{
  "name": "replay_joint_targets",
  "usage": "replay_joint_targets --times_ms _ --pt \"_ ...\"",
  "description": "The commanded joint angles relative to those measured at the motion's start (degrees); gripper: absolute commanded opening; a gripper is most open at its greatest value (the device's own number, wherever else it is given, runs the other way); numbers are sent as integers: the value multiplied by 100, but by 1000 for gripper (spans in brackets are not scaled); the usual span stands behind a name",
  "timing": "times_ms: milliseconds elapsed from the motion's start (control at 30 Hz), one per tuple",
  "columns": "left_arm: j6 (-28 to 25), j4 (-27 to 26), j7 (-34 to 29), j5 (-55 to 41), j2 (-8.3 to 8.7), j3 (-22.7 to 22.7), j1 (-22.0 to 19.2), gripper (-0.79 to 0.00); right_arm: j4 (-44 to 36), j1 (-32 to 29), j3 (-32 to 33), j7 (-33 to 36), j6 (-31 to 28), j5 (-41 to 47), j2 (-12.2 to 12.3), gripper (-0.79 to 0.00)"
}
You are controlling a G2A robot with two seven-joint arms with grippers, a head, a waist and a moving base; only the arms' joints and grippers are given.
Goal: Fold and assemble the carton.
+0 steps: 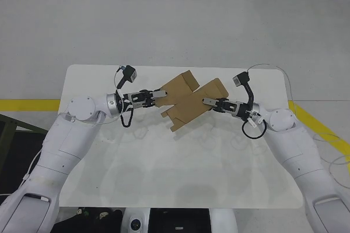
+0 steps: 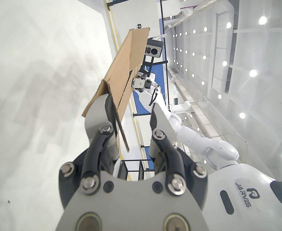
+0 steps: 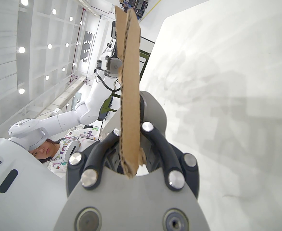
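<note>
A flat, unfolded brown carton (image 1: 189,99) hangs tilted above the back middle of the white table (image 1: 163,175), held between both arms. My right gripper (image 1: 209,102) is shut on the carton's right-hand edge; in the right wrist view the cardboard (image 3: 130,73) runs edge-on between the clamped fingers (image 3: 153,111). My left gripper (image 1: 157,93) is at the opposite edge. In the left wrist view the left gripper (image 2: 131,104) stands open, and the carton (image 2: 129,56) lies against one finger (image 2: 97,114) with a wide gap to the other finger (image 2: 159,118).
The table's front half lies bare below the carton. The table's back edge (image 1: 175,66) is close behind the carton. Yellow floor tape (image 1: 23,105) runs past both sides of the table.
</note>
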Motion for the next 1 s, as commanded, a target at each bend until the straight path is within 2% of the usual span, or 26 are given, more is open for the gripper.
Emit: replay_joint_targets --times_ms 0,100,200,500,567,633,900,933,967 --pt "21 -8 23 70 0 -12 10 -579 -4 -3 8 12 4 -2 -5 -785" --pt "43 -15 37 156 0 -31 25 -637 -6 -6 19 18 9 -10 -13 -785" --pt "61 -21 33 200 -1 -49 45 -659 -5 -8 30 28 33 -21 -21 -785" --pt "114 -82 -43 369 -7 -71 69 -576 15 -10 65 53 44 -56 -41 -785" --pt "124 -94 -56 382 -10 -74 73 -619 20 -10 72 58 43 -60 -47 -785" --pt "131 -98 -68 401 -13 -79 75 -776 23 -9 78 62 44 -64 -52 -785" --pt "151 -76 -71 385 -34 -98 76 -785 20 -9 116 81 50 -88 -66 -785" --pt "152 -72 -67 376 -38 -104 70 -785 21 -10 119 92 61 -86 -68 -551" --pt "146 -71 -67 377 -40 -110 64 -785 23 -9 123 108 77 -81 -69 -225"
